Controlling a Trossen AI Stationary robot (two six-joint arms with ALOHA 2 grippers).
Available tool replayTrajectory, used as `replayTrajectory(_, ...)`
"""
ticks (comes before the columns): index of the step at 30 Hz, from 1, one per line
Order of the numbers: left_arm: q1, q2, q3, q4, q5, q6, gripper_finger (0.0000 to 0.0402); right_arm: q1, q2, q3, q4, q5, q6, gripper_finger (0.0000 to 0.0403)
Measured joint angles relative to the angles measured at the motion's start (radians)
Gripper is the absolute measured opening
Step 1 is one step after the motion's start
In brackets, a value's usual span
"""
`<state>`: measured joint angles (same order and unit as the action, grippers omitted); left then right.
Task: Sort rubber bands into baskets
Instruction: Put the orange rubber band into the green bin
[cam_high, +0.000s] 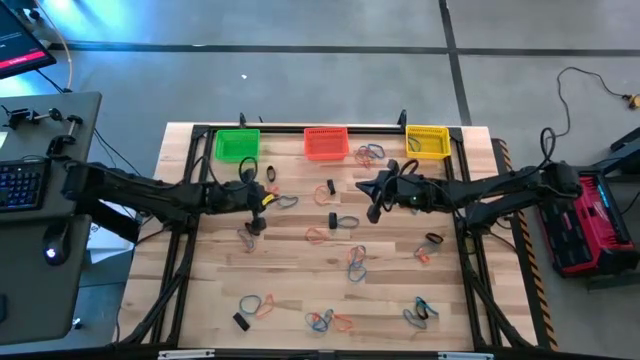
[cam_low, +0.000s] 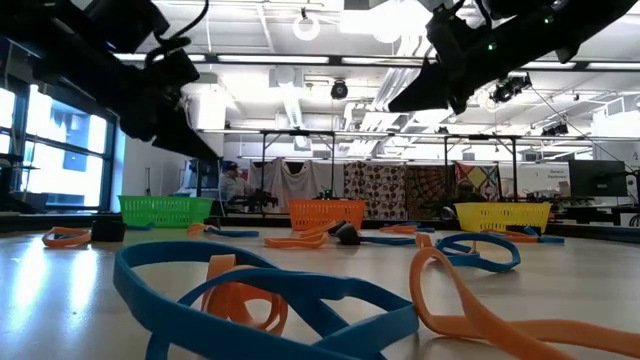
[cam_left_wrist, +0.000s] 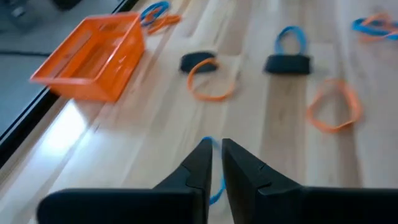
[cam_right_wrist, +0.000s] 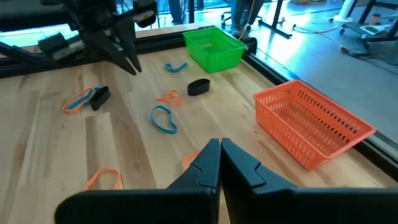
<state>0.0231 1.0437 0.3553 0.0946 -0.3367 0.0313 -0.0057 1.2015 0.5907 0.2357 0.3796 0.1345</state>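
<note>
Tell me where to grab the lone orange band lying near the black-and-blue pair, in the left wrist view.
Pinch one strand of the orange band, on the side away from the black-and-blue pair. It lies flat as an open loop on the table, so I'd come straight down, one jaw inside the loop, one outside.

Baskets: one green (cam_high: 237, 145); one red-orange (cam_high: 325, 143); one yellow (cam_high: 427, 141); all mesh; rubber bands (cam_high: 318, 235) orange, blue, black; table (cam_high: 300, 280) pale wood planks, black frame; arms dark.
</note>
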Motion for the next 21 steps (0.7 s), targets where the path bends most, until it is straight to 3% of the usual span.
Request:
replayTrajectory(9, 0.015, 0.056, 0.0, -0.034, -0.091, -0.08, 0.0089, 0.032, 0.009, 0.0, 0.018, 0.012, 0.001, 0.0)
replayTrajectory(21, 0.079, 0.191, 0.0, -0.069, -0.057, -0.135, 0.0111, 0.033, 0.093, 0.001, 0.073, 0.011, 0.025, 0.0)
